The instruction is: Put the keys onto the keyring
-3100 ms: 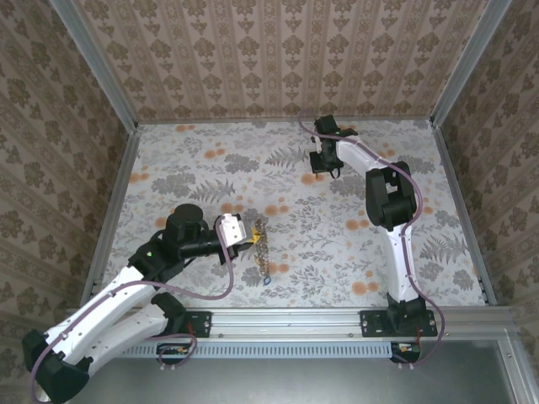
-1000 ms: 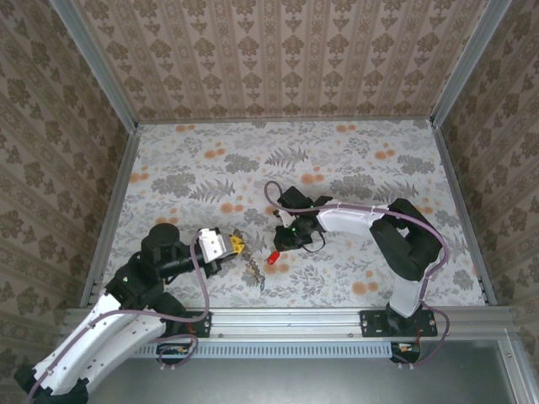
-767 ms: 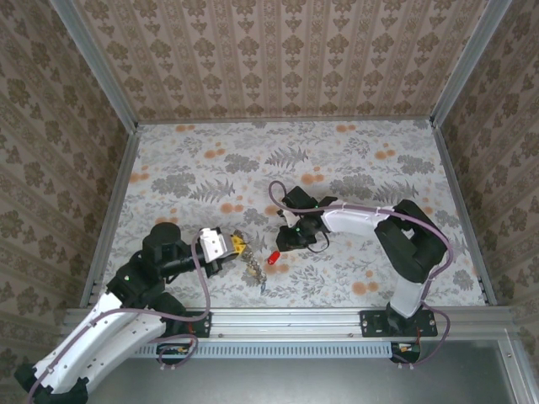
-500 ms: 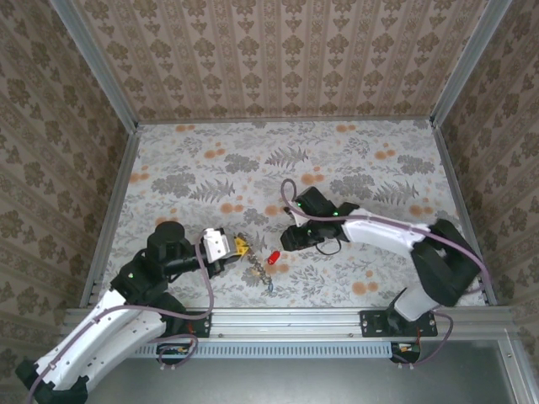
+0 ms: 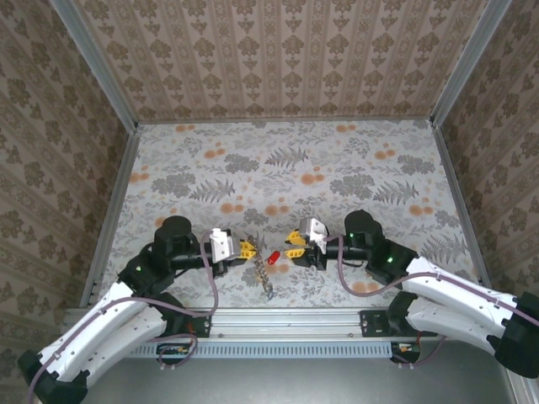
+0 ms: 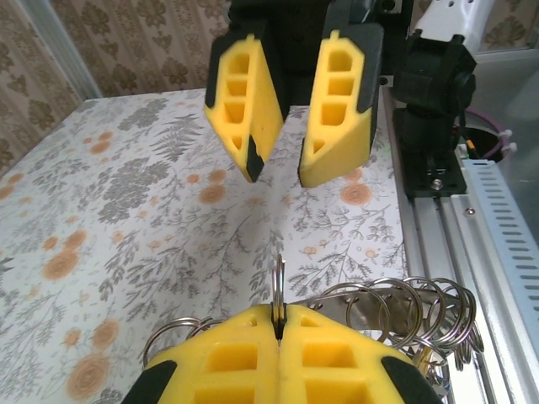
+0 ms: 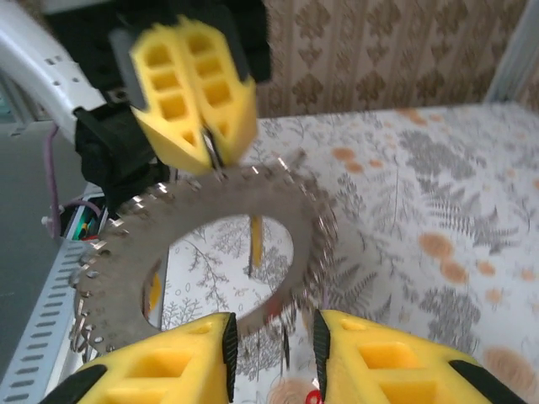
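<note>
**Silver ring held up, red key waiting between the arms**

Silvery-grey and chain-textured, the big metal keyring (image 5: 263, 271) hangs from the left gripper (image 5: 247, 249), whose yellow fingers are pressed tight together on its upper edge. In the left wrist view the thin wire of the keyring (image 6: 404, 301) disappears into the seam of the left gripper (image 6: 278, 324). From above, the loop looks like a narrow strip running from that grip toward the near rail. From the right wrist, the keyring (image 7: 126, 252) stands broadside, with its hole facing the right gripper (image 7: 274, 353) and the left gripper (image 7: 206, 143) clamped on top.

The tiny red-headed key (image 5: 274, 257) lies low, just beside the loop on its right side. It is not threaded on but resting loose on the flowered tabletop (image 5: 253, 168).

The right gripper (image 5: 293, 244) sits just right of the key, facing the left one across the ring. Its jaws are apart with nothing between them, as the left wrist view of the right gripper (image 6: 280, 172) shows.

The right arm looks nearer the key and is the free one. Any pick would reach down and slightly left.
</note>
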`<state>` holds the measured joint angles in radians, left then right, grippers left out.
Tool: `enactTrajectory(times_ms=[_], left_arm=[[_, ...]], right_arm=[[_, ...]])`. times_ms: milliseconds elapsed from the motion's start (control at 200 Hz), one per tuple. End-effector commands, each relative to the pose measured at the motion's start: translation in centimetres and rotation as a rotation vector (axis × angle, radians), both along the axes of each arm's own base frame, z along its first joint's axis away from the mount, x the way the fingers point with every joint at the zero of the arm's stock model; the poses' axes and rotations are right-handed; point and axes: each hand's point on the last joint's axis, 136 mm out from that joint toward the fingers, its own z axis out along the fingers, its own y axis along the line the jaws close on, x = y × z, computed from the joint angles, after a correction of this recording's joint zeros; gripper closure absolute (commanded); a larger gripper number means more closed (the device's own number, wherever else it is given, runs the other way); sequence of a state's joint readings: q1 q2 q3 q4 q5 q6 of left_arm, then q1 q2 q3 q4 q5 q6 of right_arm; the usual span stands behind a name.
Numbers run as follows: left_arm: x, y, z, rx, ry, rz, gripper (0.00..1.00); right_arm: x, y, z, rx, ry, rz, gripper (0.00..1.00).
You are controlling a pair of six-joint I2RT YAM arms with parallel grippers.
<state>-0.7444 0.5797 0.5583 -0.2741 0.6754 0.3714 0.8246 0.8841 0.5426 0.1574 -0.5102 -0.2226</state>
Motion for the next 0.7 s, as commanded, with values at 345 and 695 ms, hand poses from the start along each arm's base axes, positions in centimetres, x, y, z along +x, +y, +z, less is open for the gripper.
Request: enactTrajectory(times_ms=[345, 695], left_arm=[[-2.1, -2.2, 3.6, -0.101, -0.090, -0.187, 1.00], [-2.0, -3.1, 3.7, -0.101, -0.101, -0.208, 1.00]], right_arm=[[-1.9, 2.5, 3.5, 0.025, -0.262, 0.128, 0.69], [-2.4, 3.4, 2.8, 0.018, -0.222, 0.149, 0.70]])
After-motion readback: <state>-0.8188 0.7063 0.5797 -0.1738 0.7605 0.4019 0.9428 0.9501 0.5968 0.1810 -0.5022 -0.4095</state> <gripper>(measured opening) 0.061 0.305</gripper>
